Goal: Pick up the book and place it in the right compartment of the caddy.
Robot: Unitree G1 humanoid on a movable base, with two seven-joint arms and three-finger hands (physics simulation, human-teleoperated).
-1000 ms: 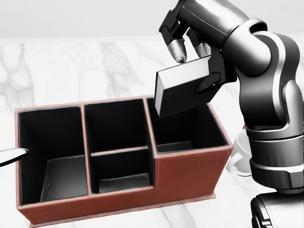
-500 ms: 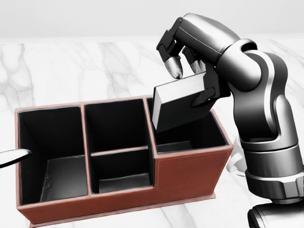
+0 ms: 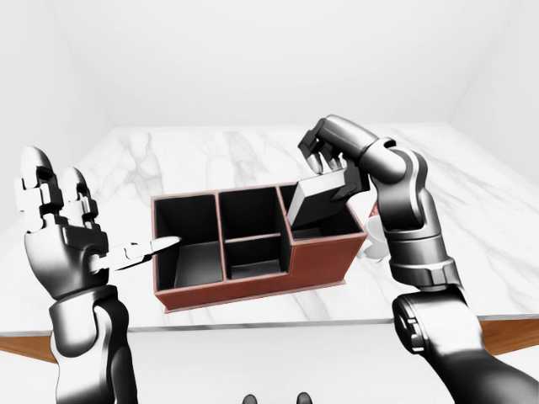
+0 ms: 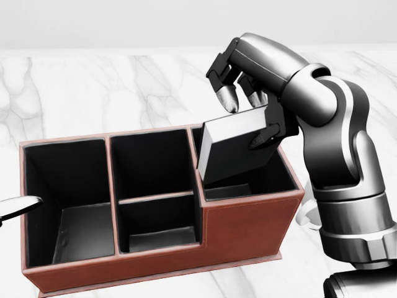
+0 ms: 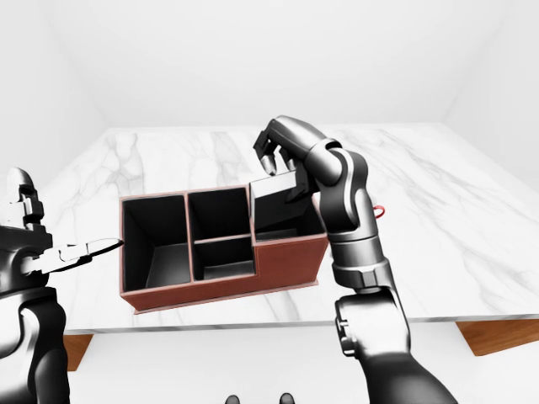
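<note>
The dark book (image 4: 232,152) with a pale page edge hangs tilted in my right hand (image 4: 247,119), whose fingers are shut round its upper end. Its lower end is inside the right compartment (image 4: 257,177) of the brown caddy (image 4: 248,214), below the rim. The caddy has a large left compartment, a divided middle one and the right one. My left hand (image 3: 93,227) is open at the left, one fingertip (image 4: 18,205) close to the caddy's left wall, touching nothing.
A white mug (image 4: 308,214) stands on the marble table (image 3: 210,151) just right of the caddy, partly hidden behind my right forearm. The table's near edge (image 3: 278,324) runs along the bottom of the left-eye view.
My right hand has lowered the book from above the rim down into the right compartment. The left hand and the caddy have not moved.
</note>
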